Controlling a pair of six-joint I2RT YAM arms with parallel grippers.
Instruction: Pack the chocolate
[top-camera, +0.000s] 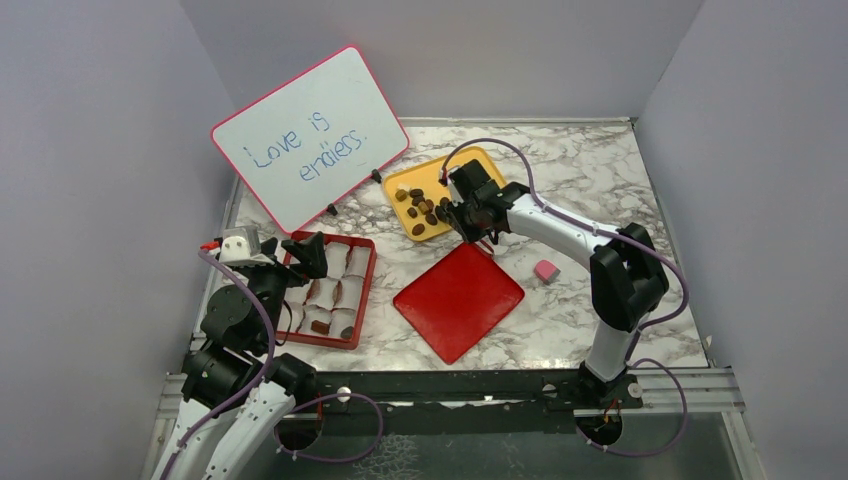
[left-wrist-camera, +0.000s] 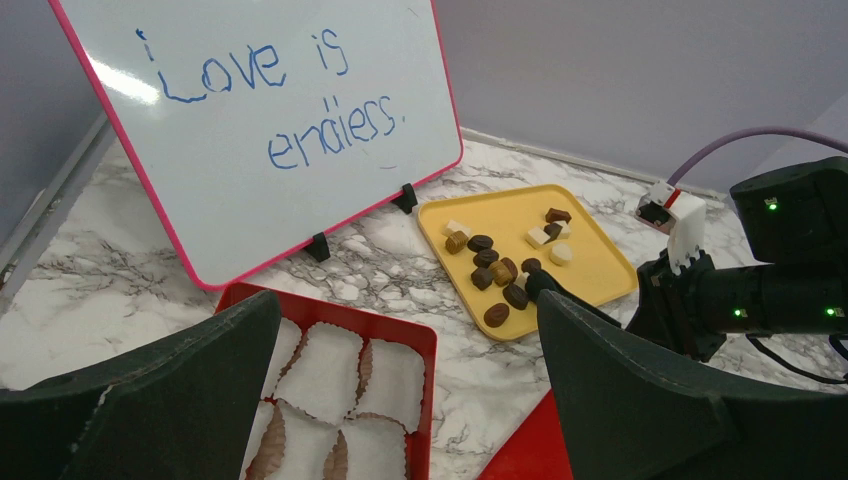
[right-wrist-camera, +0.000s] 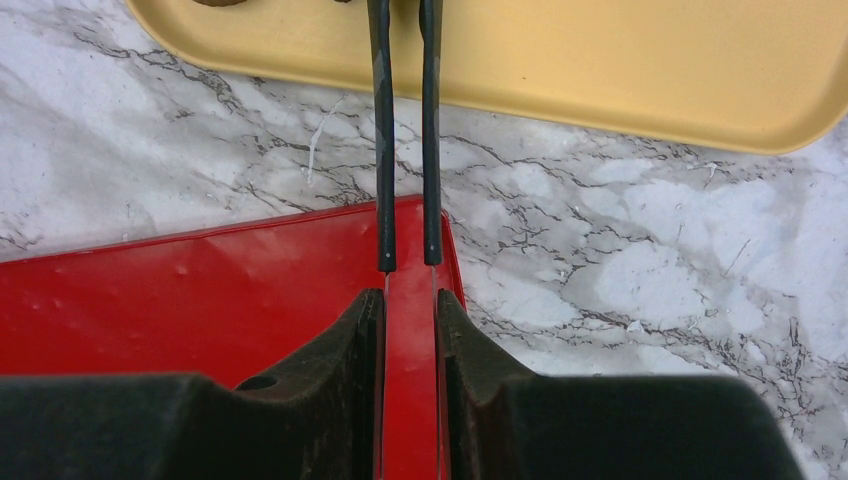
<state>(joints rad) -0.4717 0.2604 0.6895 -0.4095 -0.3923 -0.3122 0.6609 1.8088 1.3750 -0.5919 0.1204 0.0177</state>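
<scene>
Several chocolate pieces (top-camera: 418, 207), mostly dark brown with a few pale ones, lie on a yellow tray (top-camera: 474, 163); the left wrist view shows these chocolate pieces (left-wrist-camera: 497, 272) too. My right gripper (top-camera: 464, 216) is shut on thin black tweezers (right-wrist-camera: 384, 150), whose prongs reach over the tray's near edge (right-wrist-camera: 600, 80). Their tips run out of the right wrist view, so anything pinched there is hidden. My left gripper (left-wrist-camera: 410, 310) stands open above a red box (left-wrist-camera: 425, 340) lined with white paper cups (left-wrist-camera: 318, 368). Two dark pieces sit in near cups, one in each.
A flat red lid (top-camera: 460, 300) lies under my right gripper (right-wrist-camera: 410, 300). A small pink cube (top-camera: 546, 270) rests on the marble to its right. A pink-framed whiteboard (top-camera: 310, 135) leans at the back left. Grey walls close in three sides.
</scene>
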